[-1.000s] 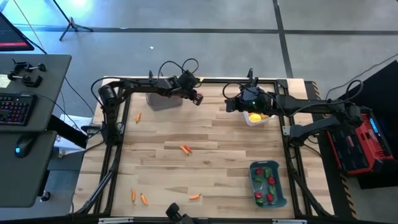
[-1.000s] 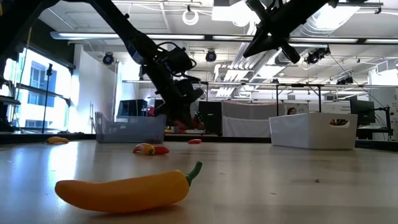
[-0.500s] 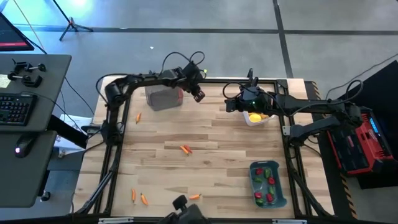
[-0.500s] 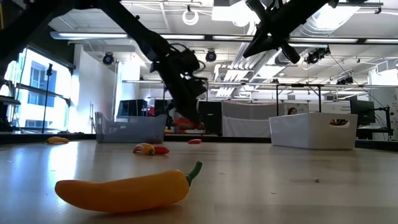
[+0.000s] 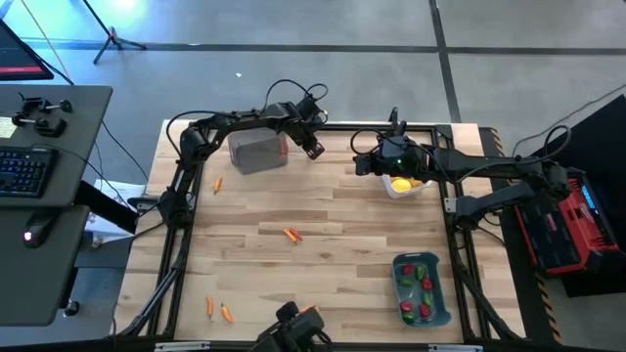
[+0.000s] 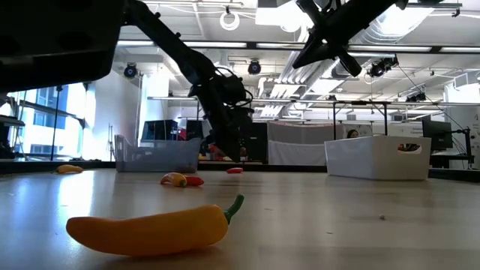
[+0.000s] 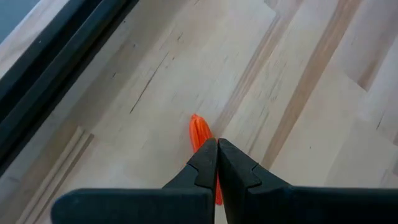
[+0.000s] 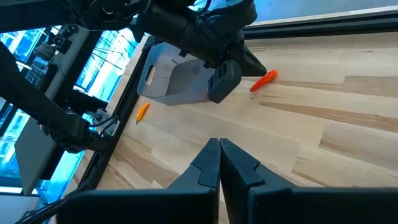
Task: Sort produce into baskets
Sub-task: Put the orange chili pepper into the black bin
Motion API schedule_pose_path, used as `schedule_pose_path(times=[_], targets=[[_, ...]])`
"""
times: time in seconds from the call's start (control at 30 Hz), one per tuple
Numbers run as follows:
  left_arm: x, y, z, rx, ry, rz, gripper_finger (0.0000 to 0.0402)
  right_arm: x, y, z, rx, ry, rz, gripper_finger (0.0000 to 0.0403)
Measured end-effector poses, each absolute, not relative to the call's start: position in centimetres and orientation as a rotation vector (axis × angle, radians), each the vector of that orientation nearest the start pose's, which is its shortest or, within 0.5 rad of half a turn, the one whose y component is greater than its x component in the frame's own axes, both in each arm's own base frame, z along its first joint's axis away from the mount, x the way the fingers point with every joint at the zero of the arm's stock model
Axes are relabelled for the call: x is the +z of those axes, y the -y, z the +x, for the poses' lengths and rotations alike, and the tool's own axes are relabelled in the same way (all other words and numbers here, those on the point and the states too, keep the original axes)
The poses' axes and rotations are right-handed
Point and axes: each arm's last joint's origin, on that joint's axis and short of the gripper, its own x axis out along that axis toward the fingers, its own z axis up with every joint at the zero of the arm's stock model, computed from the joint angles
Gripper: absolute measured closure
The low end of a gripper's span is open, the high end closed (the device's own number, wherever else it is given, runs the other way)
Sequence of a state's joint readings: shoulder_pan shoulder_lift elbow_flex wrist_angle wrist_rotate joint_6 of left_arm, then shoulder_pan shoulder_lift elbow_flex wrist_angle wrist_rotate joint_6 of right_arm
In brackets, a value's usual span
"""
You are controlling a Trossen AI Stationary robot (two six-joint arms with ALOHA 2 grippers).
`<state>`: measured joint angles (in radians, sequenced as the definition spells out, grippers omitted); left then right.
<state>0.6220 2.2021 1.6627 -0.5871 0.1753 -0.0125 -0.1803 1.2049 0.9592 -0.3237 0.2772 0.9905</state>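
My left gripper (image 5: 313, 150) is shut and empty above a small red-orange carrot (image 7: 198, 129) just right of the clear grey basket (image 5: 256, 154), at the table's far side. The right wrist view shows that gripper (image 8: 254, 70) with the carrot (image 8: 264, 77) lying on the table by its tips. My right gripper (image 5: 364, 164) is shut and empty, above the table just left of the white basket (image 5: 389, 188), which holds yellow fruit (image 5: 403, 183). The blue-grey basket (image 5: 396, 284) at the near right holds red and green peppers. My left gripper holds nothing between its two fingertips (image 7: 205, 158). One end (image 7: 196, 121) of the carrot shows beyond the tips and the rest runs back beneath them. The fingers slant down toward the table's right. The carrot lies on the wood.
Loose carrots lie at the left (image 5: 217, 184), in the middle (image 5: 291, 235) and at the near left (image 5: 218, 310). A yellow-orange pepper (image 6: 150, 229) lies close before the low camera. A dark object (image 5: 293, 323) stands at the near edge. Metal frame rails border the table.
My left arm has swung its elbow toward the far edge and the table's right. Its gripper has turned and stayed just right of the grey basket, shut and empty over the carrot. A dark object at the near edge has moved in over a carrot there.
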Motion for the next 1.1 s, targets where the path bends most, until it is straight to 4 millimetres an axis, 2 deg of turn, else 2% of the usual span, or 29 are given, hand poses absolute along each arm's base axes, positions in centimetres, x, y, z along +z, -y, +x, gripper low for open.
schedule_pose_path(times=[0.2, 0.43, 0.67, 0.87, 1.1], targets=[[15.5, -26.2, 37.5, 0.386, -1.054, -0.425, 0.0401, 29.7, 4.9, 25.4, -0.673, -0.312, 0.912, 0.0403], [13.8, -26.2, 37.2, 0.301, -1.127, -0.432, 0.0401, 29.7, 4.3, 25.5, -0.655, -0.318, 0.921, 0.0403], [13.6, -26.4, 36.9, 0.312, -1.133, -0.467, 0.0401, 29.7, 3.9, 25.6, -0.64, -0.326, 0.902, 0.0403], [13.5, -25.6, 36.3, 0.28, -1.222, -0.528, 0.0401, 29.7, 3.9, 25.6, -0.636, -0.332, 0.887, 0.0403], [13.4, -23.9, 37.1, 0.287, -1.259, -0.543, 0.0402, 29.7, 3.8, 25.6, -0.632, -0.337, 0.872, 0.0403]])
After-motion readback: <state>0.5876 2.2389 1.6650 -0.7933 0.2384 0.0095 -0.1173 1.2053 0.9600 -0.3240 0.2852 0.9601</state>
